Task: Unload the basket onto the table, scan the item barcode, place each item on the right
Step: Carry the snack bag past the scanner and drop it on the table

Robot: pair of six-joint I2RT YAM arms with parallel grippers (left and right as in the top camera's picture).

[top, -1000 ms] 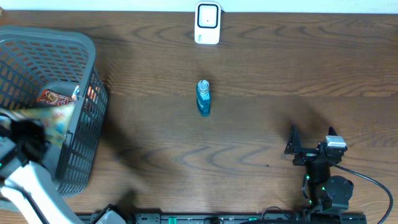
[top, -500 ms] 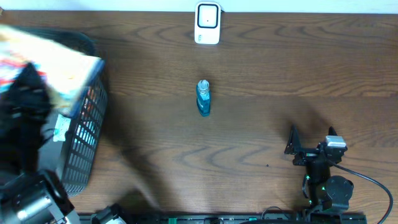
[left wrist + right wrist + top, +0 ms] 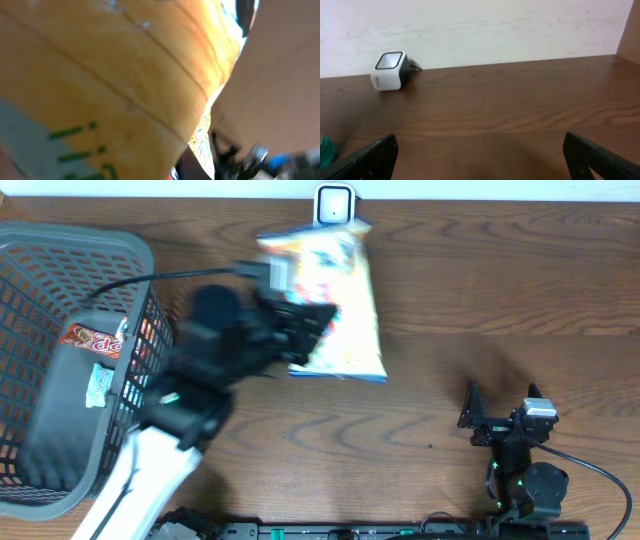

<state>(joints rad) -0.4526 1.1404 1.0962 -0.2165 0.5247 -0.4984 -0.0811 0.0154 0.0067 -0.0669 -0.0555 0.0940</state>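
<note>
Snack bag [image 3: 335,290] carried from basket [image 3: 80,238] to scanner [image 3: 333,200], left end effector [image 3: 300,332] clamped

Overhead, the left hand [image 3: 300,335] is a dark blur, its tips lost against the snack bag [image 3: 335,290], whose print is too smeared to read. The bag covers the lower part of the scanner [image 3: 334,197]. The bag fills the left wrist view, out of focus. In the right wrist view a teal thing [image 3: 324,150] is cut by the left edge.

Left arm [image 3: 190,395] stretched forward, jaws clamped; right arm [image 3: 520,470] folded, jaws wide.
</note>
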